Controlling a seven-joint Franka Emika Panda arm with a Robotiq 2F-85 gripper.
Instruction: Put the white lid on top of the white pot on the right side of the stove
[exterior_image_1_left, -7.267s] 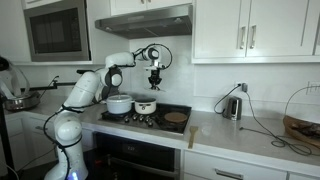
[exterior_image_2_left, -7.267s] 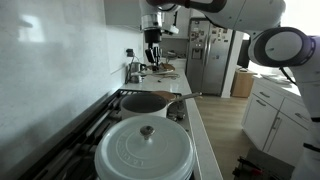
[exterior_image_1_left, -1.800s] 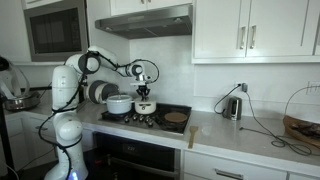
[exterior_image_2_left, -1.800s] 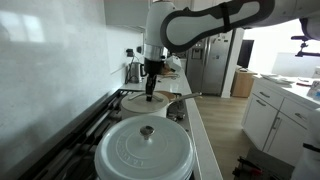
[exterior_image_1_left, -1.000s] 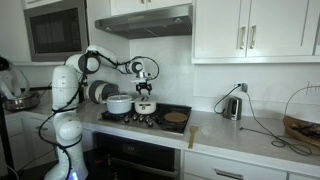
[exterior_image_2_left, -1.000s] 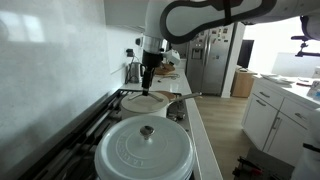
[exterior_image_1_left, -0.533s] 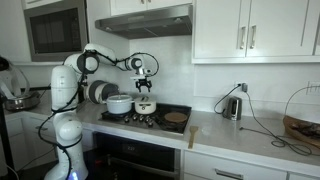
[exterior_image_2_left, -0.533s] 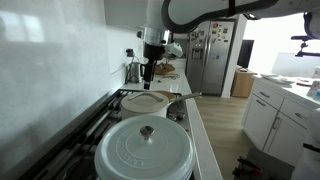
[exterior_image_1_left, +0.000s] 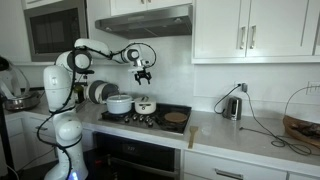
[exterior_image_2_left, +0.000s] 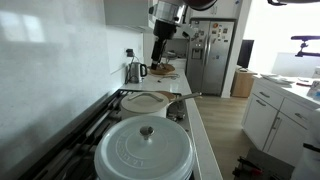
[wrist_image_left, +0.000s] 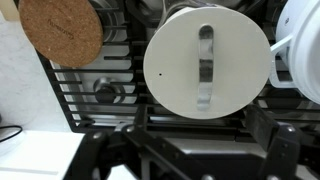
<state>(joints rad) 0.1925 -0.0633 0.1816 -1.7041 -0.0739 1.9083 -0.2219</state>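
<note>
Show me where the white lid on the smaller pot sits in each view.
In an exterior view: white lid slightly left of centre.
In an exterior view: lid mid-frame, just beyond the large white pot.
Wrist view: lid centre-right, filling much of the picture.
Shared landmark: the large white pot beside it.

Cork mat (wrist_image_left: 60, 25) cropped at top, large pot (wrist_image_left: 305, 45) cropped right

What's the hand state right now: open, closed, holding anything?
Hand: open, holding nothing; white lid sits on the white pot below.
</note>
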